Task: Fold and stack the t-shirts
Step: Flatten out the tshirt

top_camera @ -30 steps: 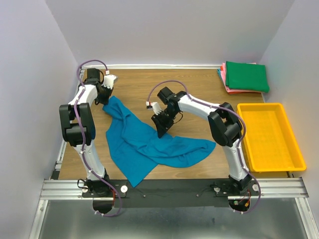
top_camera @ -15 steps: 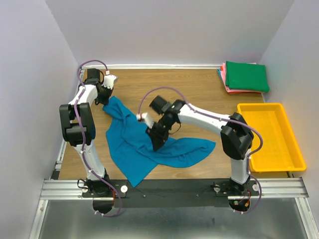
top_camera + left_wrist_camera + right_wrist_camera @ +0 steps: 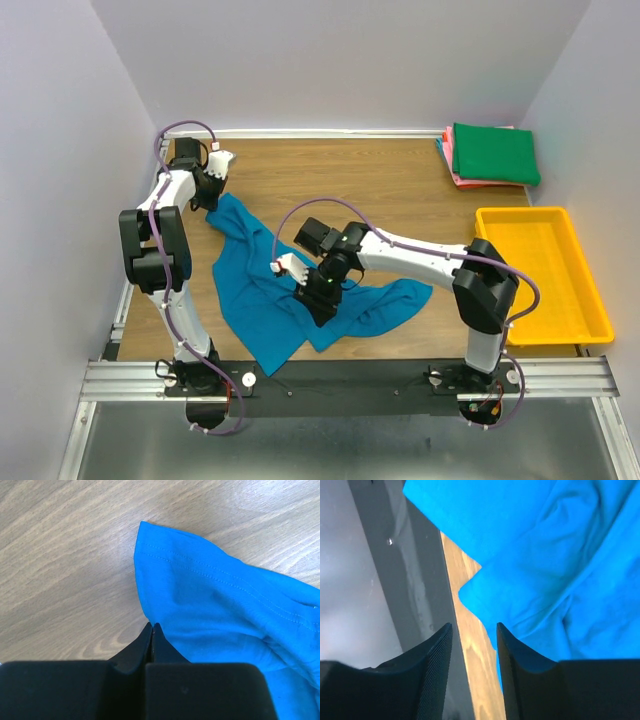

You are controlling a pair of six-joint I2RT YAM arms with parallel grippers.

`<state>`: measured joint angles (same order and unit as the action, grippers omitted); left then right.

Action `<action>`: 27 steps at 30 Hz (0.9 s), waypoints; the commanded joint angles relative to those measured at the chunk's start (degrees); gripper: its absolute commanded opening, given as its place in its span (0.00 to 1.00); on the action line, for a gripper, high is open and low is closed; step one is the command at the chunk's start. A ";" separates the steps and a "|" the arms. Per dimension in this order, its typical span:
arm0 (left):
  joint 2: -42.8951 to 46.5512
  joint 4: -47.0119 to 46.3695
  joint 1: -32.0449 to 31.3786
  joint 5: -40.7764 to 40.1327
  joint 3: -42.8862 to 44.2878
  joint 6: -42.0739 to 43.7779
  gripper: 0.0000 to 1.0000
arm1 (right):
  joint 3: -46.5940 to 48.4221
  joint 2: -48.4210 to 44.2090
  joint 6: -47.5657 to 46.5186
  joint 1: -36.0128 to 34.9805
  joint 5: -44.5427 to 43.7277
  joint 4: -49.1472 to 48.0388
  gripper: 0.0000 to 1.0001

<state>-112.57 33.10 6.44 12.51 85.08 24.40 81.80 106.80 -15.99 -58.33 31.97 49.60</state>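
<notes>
The wooden tabletop (image 3: pixel 380 180) carries a crumpled teal-blue t-shirt (image 3: pixel 260 290) at left, a green-topped folded stack (image 3: pixel 495 153) far right, and a yellow tray (image 3: pixel 555 338) nearer.

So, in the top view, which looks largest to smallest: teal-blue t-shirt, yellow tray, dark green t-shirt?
Largest: teal-blue t-shirt and yellow tray, about alike, too close to rank.
Smallest: dark green t-shirt.

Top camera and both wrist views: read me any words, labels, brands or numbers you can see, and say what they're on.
No text can be read in any view.
The teal-blue t-shirt, the folded shirts and the yellow tray show no print, label or number.
</notes>
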 commanded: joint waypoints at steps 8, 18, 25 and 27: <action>0.34 1.35 1.03 0.85 0.18 0.65 0.00 | -4.10 -0.10 7.90 -4.78 -15.08 -7.86 0.44; 0.16 1.09 1.12 1.02 -0.26 0.56 0.00 | -15.34 -8.80 10.01 -1.54 -13.00 -7.68 0.46; -0.19 0.82 1.21 1.46 -0.53 0.12 0.00 | -15.62 -7.40 10.98 5.50 -9.30 -7.59 0.49; -0.37 0.91 1.21 1.55 -0.18 0.03 0.00 | -15.01 -6.35 10.72 5.68 -8.42 -7.59 0.49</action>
<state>-112.57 33.52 7.14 12.51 85.06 24.43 66.65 98.98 -5.98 -53.12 20.23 42.57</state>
